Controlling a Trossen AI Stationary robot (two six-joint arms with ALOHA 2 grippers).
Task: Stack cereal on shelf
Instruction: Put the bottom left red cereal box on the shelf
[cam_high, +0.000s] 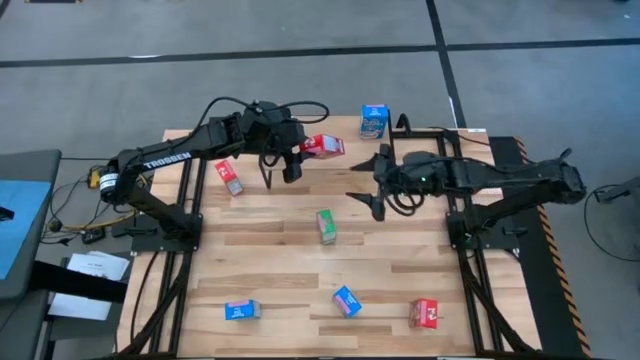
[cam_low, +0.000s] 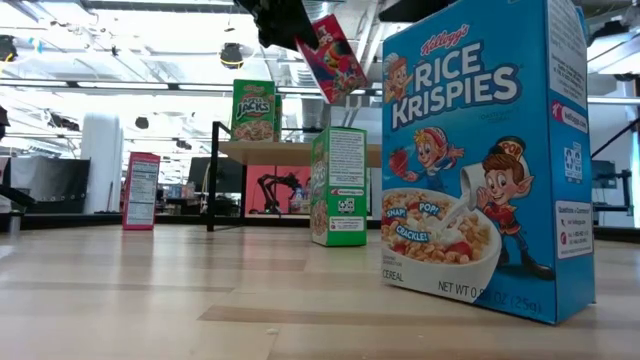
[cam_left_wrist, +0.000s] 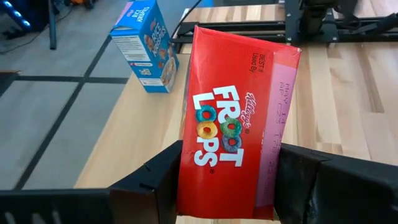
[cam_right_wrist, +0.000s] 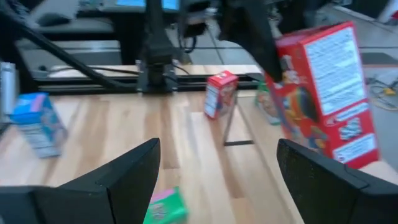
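Note:
My left gripper holds a red Froot Loops cereal box in the air at the table's far side. In the low view this red box hangs tilted above the shelf, a light board on black legs. A green box stands upright on the shelf's top. My right gripper hovers open and empty to the right of the held box, fingers pointing toward it. My left gripper pinches the red box between its two fingers, across its width at the end nearest the wrist. The fingers come slanting down from the table's left, along the box's length. The box is lifted clear and tilted, its free end pointing away.
A blue Rice Krispies box stands at the far edge. On the table are a red box, a green box, two blue boxes and a red one near the front edge.

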